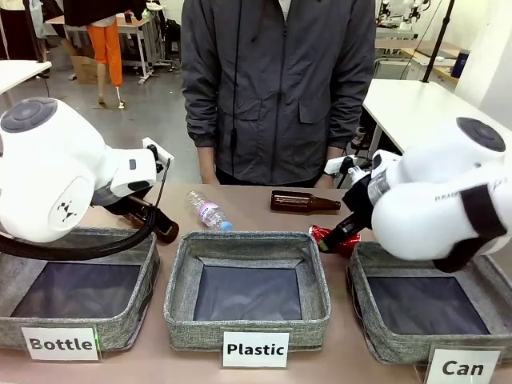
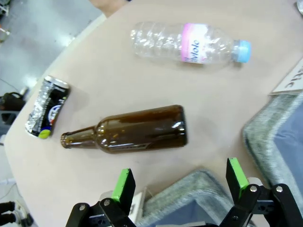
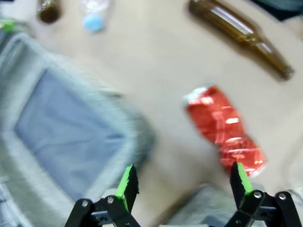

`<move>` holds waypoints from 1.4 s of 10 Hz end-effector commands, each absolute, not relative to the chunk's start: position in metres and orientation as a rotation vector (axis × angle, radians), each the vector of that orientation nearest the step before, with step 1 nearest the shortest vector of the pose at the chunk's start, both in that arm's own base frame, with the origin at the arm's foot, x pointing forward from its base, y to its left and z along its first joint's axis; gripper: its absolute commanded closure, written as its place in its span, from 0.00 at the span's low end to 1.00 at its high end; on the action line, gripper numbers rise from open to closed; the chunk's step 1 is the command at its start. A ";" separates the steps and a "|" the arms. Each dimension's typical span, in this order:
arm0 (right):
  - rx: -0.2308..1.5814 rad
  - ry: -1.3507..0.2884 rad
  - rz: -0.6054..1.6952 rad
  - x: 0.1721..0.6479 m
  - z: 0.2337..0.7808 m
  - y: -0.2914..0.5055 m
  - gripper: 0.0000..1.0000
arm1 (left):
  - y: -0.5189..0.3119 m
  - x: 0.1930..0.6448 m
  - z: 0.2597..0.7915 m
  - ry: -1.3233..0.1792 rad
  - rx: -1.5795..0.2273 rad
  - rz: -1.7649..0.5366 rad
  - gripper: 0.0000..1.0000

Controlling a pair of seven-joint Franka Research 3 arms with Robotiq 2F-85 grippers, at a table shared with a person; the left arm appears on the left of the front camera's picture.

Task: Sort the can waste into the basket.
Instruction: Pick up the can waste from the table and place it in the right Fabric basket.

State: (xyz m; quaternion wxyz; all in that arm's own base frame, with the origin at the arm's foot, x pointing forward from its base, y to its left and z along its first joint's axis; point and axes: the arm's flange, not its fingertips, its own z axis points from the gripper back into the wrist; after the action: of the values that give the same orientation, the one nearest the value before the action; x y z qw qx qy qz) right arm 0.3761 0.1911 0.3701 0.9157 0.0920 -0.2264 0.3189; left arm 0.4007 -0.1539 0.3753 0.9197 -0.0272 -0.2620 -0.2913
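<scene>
Red can (image 3: 222, 130) apparently crumpled glossy metal; basket (image 1: 392, 344) rough woven cloth; brown bottle (image 2: 137, 130) smooth glass.

A brown bottle (image 1: 304, 202) and a clear plastic bottle (image 1: 208, 211) (pink label) lie on the table (image 1: 248, 216).

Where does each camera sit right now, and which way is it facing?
Front view: fixed between the arms, facing across three bins toward the person; left arm and right arm show.
Left wrist view: on the left wrist, looking down past open left fingers at brown bottle, plastic bottle, dark can.
Right wrist view: on the right wrist, blurred, looking down past open right fingers at red can.
Shared: plastic bottle, front and left wrist; red can, front and right wrist.
</scene>
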 end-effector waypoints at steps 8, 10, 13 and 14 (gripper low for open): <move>0.826 -0.538 0.295 0.173 0.520 -0.051 0.00 | 0.050 0.214 0.511 -0.541 -0.903 -0.563 0.00; 1.015 -0.634 0.078 0.153 0.491 -0.129 0.00 | 0.121 0.191 0.475 -0.666 -1.057 -0.348 0.00; 1.258 -0.627 -0.165 0.174 0.425 -0.206 0.00 | 0.202 0.191 0.396 -0.694 -1.244 0.034 0.00; 1.304 -0.652 -0.218 0.182 0.405 -0.217 0.00 | 0.216 0.192 0.371 -0.698 -1.310 0.131 0.00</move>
State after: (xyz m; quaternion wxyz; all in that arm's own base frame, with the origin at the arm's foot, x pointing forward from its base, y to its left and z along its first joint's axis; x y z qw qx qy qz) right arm 0.1498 -0.2533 0.4361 0.7654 0.5675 -0.2842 -0.1063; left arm 0.1739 0.2561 0.4068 0.7674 -0.5631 -0.3044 0.0378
